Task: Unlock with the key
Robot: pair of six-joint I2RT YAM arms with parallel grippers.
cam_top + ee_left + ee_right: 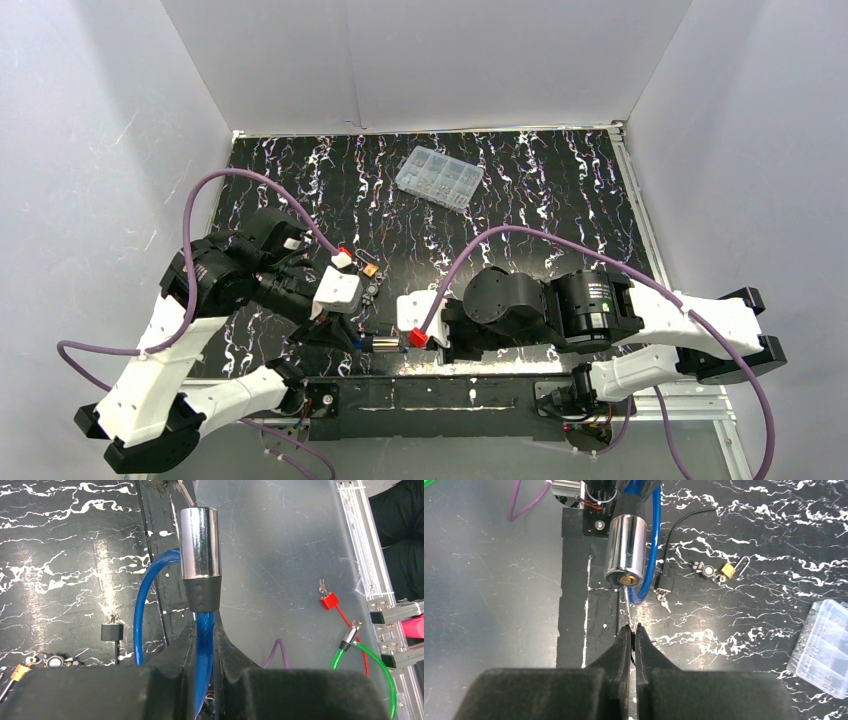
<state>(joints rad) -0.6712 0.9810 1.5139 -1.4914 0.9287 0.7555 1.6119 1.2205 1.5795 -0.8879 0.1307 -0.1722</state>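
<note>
Left claw [204,627]: pressed together on the blue cable [204,647], pinching it just behind the black collar [202,595]. It is holding the chrome lock cylinder [200,542] out in line with its fingers, lifted off the tabletop [560,190]. The rest of the cable is looping back along the cylinder's side.

Right claw [631,627]: fingers closed tight, pinching the key [626,605] by its head, with only the thin blade showing. The blade is pointing straight at the cylinder's end face. Its tip is reaching the lower rim, just beneath the brass keyhole [626,580]. Cannot tell whether the tip is entering the slot or only touching the face.

Overhead view: both claws are meeting nose to nose near the front edge of the tabletop, between the two arm bases, with the cylinder bridging them.

Other items: a black cable lock with keys in it is lying on the tabletop just beside the cable loop. A small brass padlock [727,570] is sitting a little further off, next to some small round bits too small to make out. A clear compartment box [439,176] is resting well apart, toward the back of the tabletop. A red cable lock [328,600] and a green cable [372,662] are lying on the grey surface beyond the tabletop edge.
</note>
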